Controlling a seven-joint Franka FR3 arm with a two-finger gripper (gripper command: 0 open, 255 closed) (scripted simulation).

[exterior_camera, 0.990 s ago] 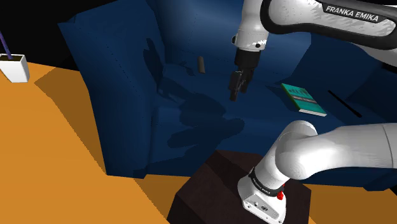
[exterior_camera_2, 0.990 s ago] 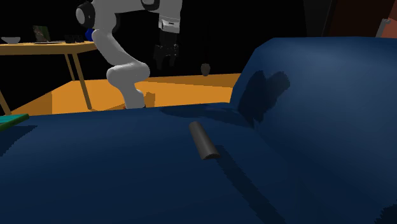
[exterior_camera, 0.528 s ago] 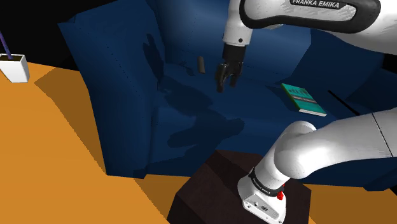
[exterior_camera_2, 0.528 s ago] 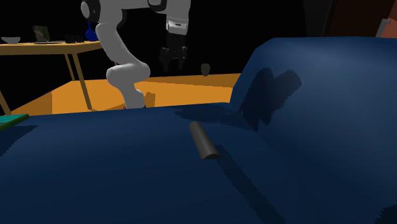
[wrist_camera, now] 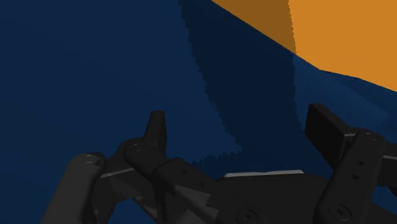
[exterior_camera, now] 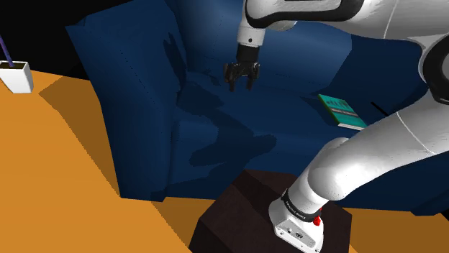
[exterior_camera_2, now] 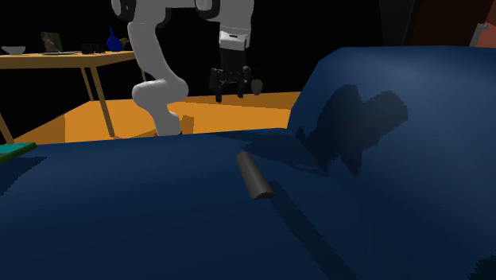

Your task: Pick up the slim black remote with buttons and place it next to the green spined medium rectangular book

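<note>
One big dark-blue sofa (exterior_camera: 144, 108) carries everything the task concerns, standing on an orange floor (exterior_camera: 57, 180). The white arm (exterior_camera: 302, 11) rises from its dark stand (exterior_camera: 237, 215) at the shoulder view's lower right and reaches across the seat toward the backrest.

On the seat, toward the shoulder view's right, lies the book (exterior_camera: 344, 112), flat, with a teal-green cover. The remote (exterior_camera_2: 254, 176) is well apart from it. In the second exterior view it rests flat on the seat cushion near the foot of the backrest. It is a slim dark-grey bar with its long side running away from that camera, and its buttons are too small to make out.

The black jaws hang in the air over that part of the seat, pointing down and touching nothing. In the wrist view they stand wide apart with only blue cushion between them, so they hold nothing.

The step in hand looks like the approach to the pick, and no grasp has begun. The next move probably calls for bringing the jaws directly over the remote and turning them so they span its narrow width. After that comes a descent nearly to the cushion before they close. The soft seat may give under a low-lying thing, so the descent needs care.
</note>
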